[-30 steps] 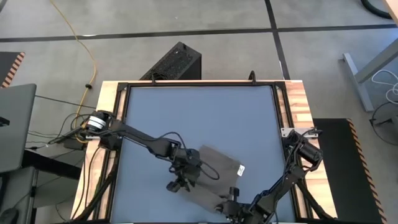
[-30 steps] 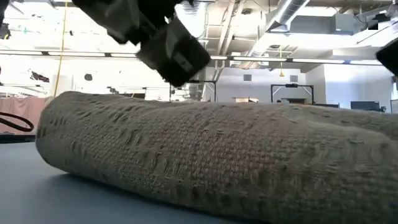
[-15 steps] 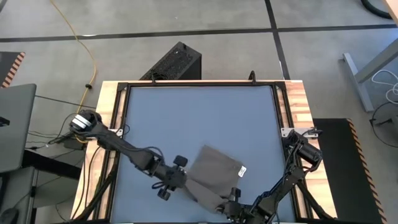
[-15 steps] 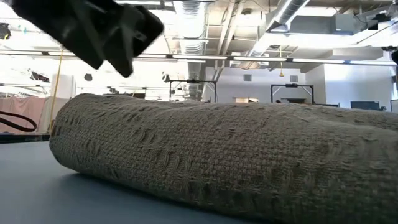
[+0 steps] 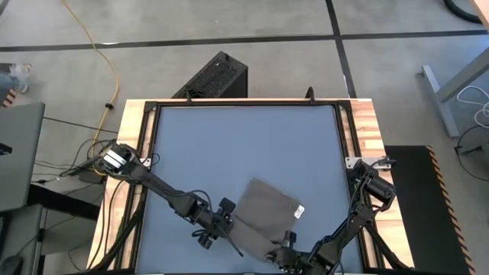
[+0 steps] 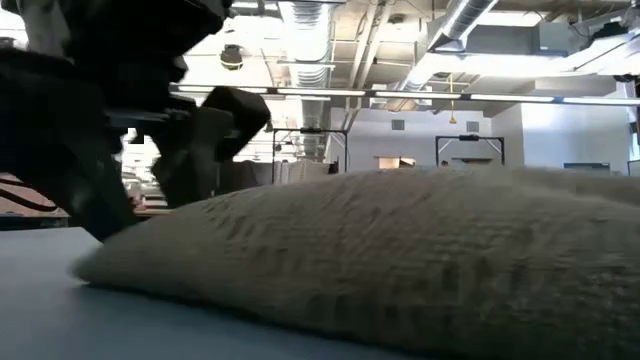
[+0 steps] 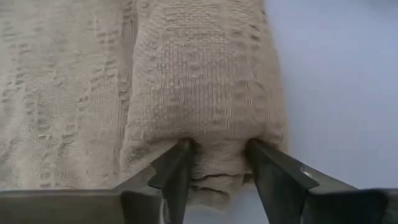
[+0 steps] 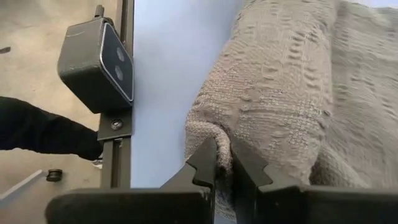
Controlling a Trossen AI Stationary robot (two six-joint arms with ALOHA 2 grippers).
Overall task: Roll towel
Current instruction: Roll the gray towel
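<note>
Towel [image 5: 263,214]: taupe grey-brown, woven ribbed texture; small white tag [image 5: 297,208] at one edge.
Tabletop [image 5: 244,145]: flat blue-grey, black border, pale wood side strips.
Left claw [image 7: 217,177] and right claw [image 8: 224,167]: dark grey-black.
Floor cable [image 5: 103,53]: yellow.

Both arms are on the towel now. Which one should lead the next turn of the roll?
Probably left. The left gripper straddles the end of the towel's rolled part, jaws around the fold. The right gripper only pinches a near-edge corner.
</note>
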